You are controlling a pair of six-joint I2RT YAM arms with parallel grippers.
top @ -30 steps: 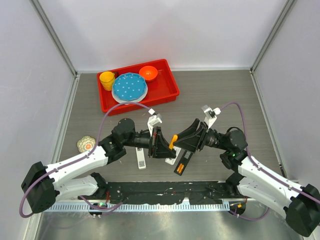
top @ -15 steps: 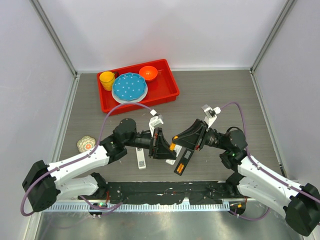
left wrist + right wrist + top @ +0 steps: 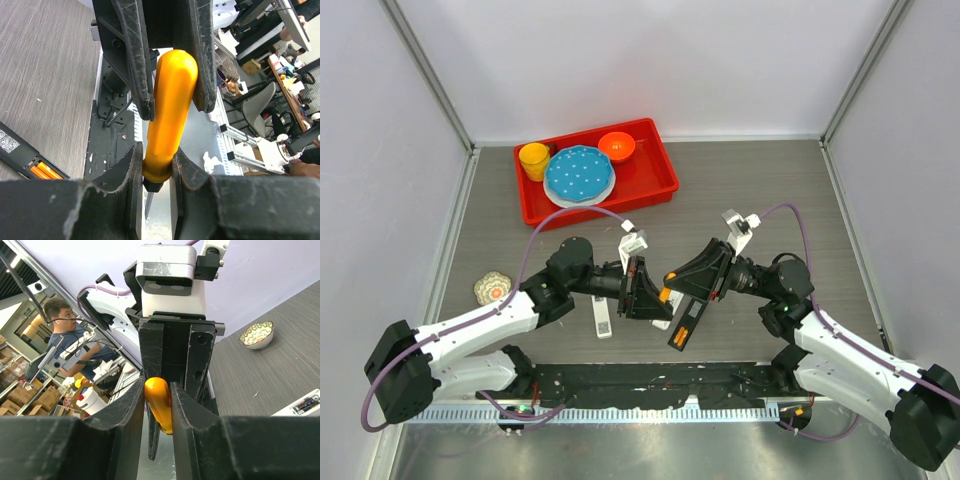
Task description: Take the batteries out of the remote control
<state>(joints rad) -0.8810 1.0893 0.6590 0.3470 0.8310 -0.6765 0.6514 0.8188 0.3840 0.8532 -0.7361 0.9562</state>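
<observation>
An orange-handled screwdriver (image 3: 666,284) hangs above the table's middle, held from one side. My left gripper (image 3: 156,155) is shut on the handle's lower end by the black collar, and the screwdriver (image 3: 170,110) points down between its pads. My right gripper (image 3: 157,390) is closing around the handle's rounded end (image 3: 159,402). In the top view the left gripper (image 3: 645,290) and right gripper (image 3: 686,280) face each other. Below them lies an open black remote control (image 3: 685,325) with orange batteries (image 3: 42,171) in its bay.
A white remote (image 3: 603,318) lies left of the black one, and another white piece (image 3: 663,318) lies under the grippers. A red tray (image 3: 658,190) at the back holds a yellow cup, a blue plate and an orange bowl. A small patterned bowl (image 3: 492,289) sits at the left.
My right gripper has partly closed around the screwdriver's rounded handle end. The left gripper kept its hold, and both arms barely shifted.
</observation>
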